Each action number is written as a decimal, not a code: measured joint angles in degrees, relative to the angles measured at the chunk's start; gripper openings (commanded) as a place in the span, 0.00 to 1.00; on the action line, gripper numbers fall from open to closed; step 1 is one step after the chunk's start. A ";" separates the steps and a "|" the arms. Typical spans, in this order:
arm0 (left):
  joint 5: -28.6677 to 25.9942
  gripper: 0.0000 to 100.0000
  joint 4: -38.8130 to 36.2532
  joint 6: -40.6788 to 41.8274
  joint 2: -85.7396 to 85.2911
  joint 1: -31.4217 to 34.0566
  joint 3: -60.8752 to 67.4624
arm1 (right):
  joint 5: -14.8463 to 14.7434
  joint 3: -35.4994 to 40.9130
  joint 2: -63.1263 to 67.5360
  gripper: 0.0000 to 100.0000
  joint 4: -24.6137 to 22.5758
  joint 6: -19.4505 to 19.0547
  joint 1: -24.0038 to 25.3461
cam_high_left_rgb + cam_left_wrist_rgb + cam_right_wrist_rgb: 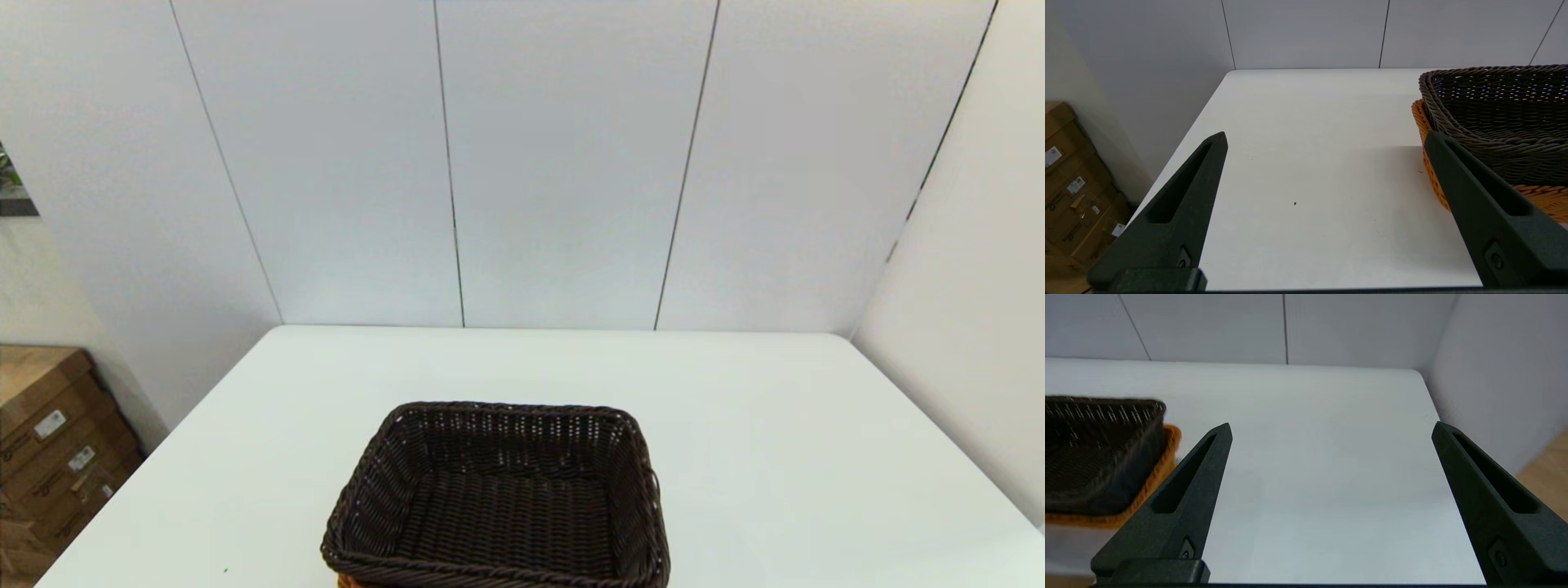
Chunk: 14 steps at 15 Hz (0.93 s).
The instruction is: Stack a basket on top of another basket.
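The dark brown woven basket (498,498) sits nested inside the orange-tan basket (349,581), of which only a sliver shows at the table's front edge in the head view. The left wrist view shows the dark basket (1502,118) resting in the orange-tan basket (1541,198). My left gripper (1325,143) hangs open beside the stack, over bare table, holding nothing. In the right wrist view the dark basket (1094,453) lies in the orange-tan basket (1157,473). On the stack's other side my right gripper (1331,430) is open and empty. Neither arm shows in the head view.
The white table (775,457) is backed by a grey panelled wall and a side wall on the right. Cardboard boxes (49,441) stand on the floor past the table's left edge.
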 measured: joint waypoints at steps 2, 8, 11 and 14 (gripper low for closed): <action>0.02 1.00 0.00 0.01 0.00 0.00 0.00 | 0.06 1.23 -4.86 1.00 1.79 0.11 -2.01; 0.05 1.00 -0.02 -0.05 0.00 0.00 0.00 | 2.71 6.95 -15.53 1.00 2.08 -0.11 -4.49; 0.02 1.00 0.00 0.00 0.00 0.00 0.00 | 9.50 11.28 -19.41 1.00 1.16 -1.67 -4.68; 0.05 1.00 0.00 0.00 0.00 0.00 0.00 | 10.61 17.18 -21.61 1.00 -2.88 -2.50 -4.74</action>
